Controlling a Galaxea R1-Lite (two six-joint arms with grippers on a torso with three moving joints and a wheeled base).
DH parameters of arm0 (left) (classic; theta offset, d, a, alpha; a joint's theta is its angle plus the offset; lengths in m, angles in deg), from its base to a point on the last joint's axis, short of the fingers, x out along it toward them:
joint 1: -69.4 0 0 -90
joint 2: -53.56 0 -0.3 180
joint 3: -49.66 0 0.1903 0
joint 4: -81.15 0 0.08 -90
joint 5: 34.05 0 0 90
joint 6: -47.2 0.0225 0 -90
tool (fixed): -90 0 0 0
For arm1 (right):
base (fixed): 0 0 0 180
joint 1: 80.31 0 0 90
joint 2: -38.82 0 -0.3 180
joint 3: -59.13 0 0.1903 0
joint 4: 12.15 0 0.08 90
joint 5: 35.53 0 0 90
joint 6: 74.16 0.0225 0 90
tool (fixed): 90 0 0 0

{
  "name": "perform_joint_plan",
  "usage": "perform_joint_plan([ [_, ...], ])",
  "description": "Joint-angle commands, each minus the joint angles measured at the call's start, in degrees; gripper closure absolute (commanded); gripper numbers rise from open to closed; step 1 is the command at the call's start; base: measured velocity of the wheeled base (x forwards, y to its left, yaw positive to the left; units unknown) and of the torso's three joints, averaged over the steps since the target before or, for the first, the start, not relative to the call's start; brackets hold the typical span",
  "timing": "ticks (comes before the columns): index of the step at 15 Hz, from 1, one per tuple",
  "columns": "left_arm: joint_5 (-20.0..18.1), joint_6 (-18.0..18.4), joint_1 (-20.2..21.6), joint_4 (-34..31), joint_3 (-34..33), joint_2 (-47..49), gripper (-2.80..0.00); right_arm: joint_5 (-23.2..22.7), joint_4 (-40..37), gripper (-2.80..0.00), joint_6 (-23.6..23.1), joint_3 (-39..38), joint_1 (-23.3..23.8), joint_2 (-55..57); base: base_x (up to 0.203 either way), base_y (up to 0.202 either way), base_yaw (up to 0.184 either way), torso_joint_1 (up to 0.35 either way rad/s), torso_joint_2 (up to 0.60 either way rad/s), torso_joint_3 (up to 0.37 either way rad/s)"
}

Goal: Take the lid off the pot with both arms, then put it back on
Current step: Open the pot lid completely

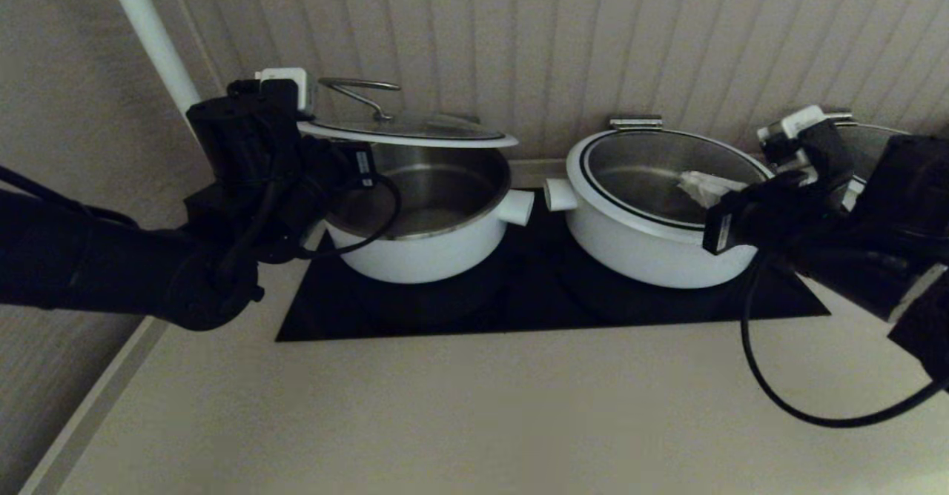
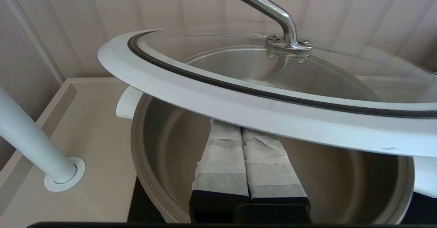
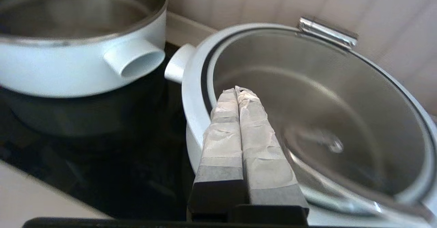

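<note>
Left gripper (image 2: 244,132) props the lid (image 1: 415,130) nearly level above the pot (image 1: 426,213).

Head view dim, arms near-black silhouettes. Wrist views brighter, evenly lit; we note soft blur on the wall (image 3: 307,2) in the right wrist view.

A kitchen: white pots (image 1: 652,239) on black cooktop (image 1: 534,295).

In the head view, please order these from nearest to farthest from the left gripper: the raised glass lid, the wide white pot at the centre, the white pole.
1. Raised glass lid with white rim: resting on the left gripper.
2. White pole: behind, at the left wall.
3. Wide white pot: on the right half of the black cooktop.
</note>
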Motion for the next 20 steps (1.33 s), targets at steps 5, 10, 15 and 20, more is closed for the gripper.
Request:
perform_joint_plan([
  [5, 0.2, 0.1, 0.0, 0.3, 0.0, -0.3, 0.0, 0.3, -8.6, 0.0, -0.2, -3.1, -0.3, -13.6, 0.0, 0.0, 0.0, 0.0, 0.0, 0.0],
  [10, 0.2, 0.2, 0.0, 0.3, 0.0, -0.4, 0.0, 3.9, -14.7, 0.0, 0.1, -14.3, -0.2, -26.5, 0.0, 0.0, 0.0, 0.0, 0.0, 0.0],
  [15, 0.3, 0.4, 0.0, 0.3, -0.1, -0.4, 0.0, 5.6, -15.4, 0.0, 0.7, -30.1, -0.2, -37.8, 0.0, 0.0, 0.0, 0.0, 0.0, 0.0],
  [20, 0.3, 0.3, 0.0, 0.4, -0.4, -0.2, 0.0, 1.8, -17.1, 0.0, 4.0, -41.3, -0.2, -45.7, 0.0, 0.0, 0.0, 0.0, 0.0, 0.0],
])
